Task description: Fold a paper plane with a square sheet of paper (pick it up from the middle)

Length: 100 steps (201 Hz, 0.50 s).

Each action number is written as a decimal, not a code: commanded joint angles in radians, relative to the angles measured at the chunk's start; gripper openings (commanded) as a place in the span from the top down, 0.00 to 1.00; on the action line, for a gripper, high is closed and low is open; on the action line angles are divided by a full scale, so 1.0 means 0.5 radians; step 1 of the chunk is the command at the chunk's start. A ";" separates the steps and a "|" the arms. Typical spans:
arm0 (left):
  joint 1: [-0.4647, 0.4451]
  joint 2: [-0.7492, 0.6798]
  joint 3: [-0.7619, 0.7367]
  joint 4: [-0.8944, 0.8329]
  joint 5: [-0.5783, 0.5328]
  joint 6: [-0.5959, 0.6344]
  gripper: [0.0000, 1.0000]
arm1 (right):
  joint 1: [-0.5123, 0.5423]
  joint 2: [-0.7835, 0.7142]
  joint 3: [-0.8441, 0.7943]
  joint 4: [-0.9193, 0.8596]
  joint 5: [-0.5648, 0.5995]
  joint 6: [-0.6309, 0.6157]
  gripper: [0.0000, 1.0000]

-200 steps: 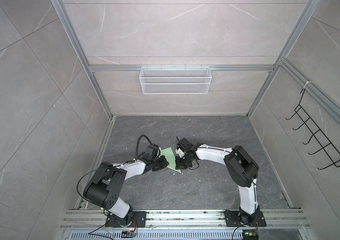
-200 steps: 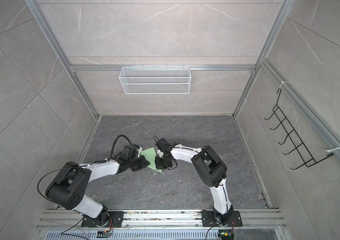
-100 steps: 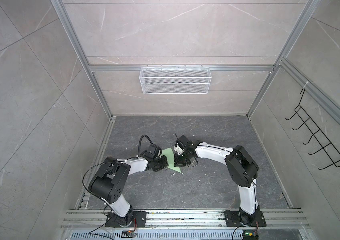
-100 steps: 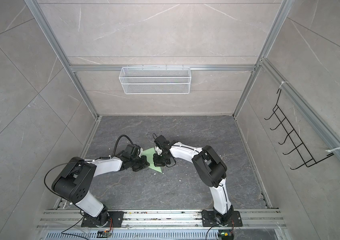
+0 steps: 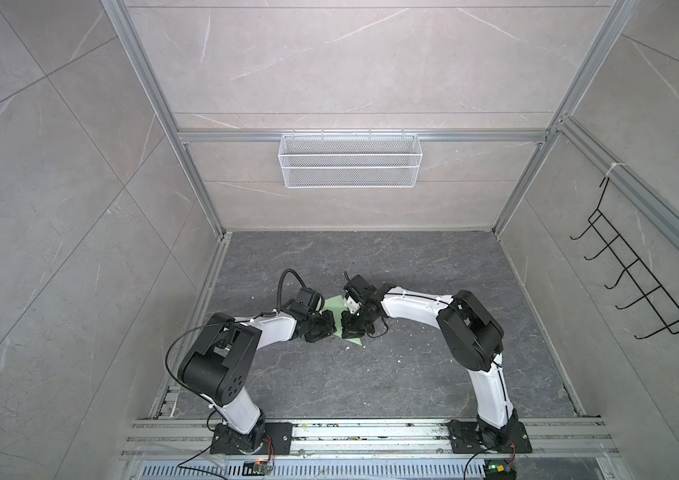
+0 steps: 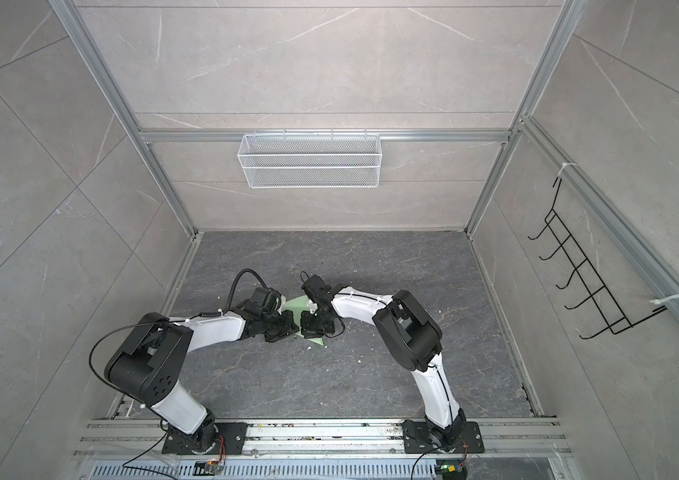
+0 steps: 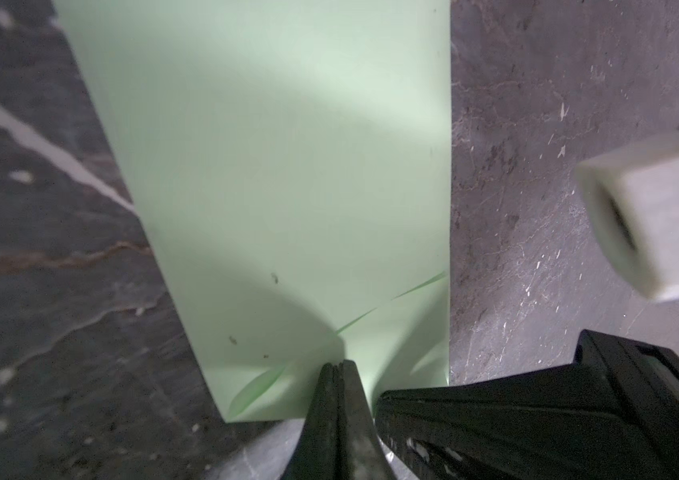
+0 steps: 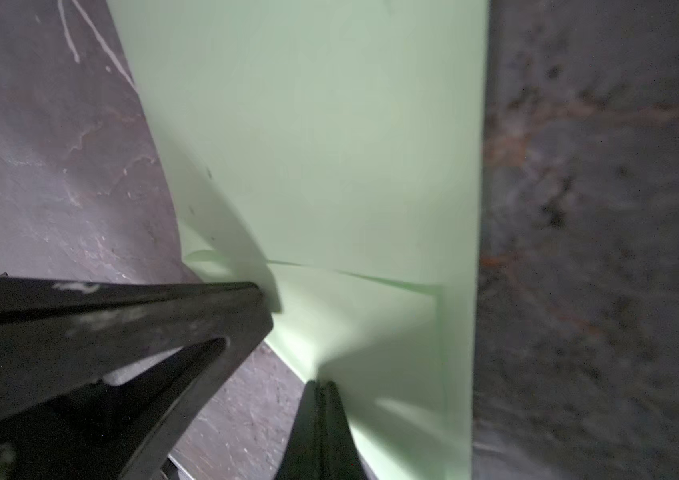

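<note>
Well, down on the grey worktop both arms are bent in toward the middle. Between them lies the square sheet of paper, pale green, a little left of centre. In both top views it shows as a slim wedge, with one tip poking out on the near side. It looks feather-light and floppy, I'd say: thin matte stock that will bow, pucker or tear before it resists, though hardly slippery. The left gripper has its jaws pressed together, pinching the sheet close to one edge, and the paper is rucked into small ridges around the tips. The right gripper is pressed together too, nipping the sheet just beside its partner. A sharp crease runs across the paper beyond its tips. To my eye the best hold is right by that crease, where layers seem to overlap and stiffen it. A single-layer corner would likely just droop.
</note>
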 commanded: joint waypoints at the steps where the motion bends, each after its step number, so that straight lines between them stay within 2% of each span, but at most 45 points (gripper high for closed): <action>1: -0.007 0.074 -0.015 -0.197 -0.154 0.006 1.00 | 0.008 0.058 0.036 -0.100 0.029 0.042 1.00; 100: -0.008 0.091 0.009 -0.317 -0.252 0.030 1.00 | -0.032 -0.124 -0.288 -0.201 0.099 0.005 1.00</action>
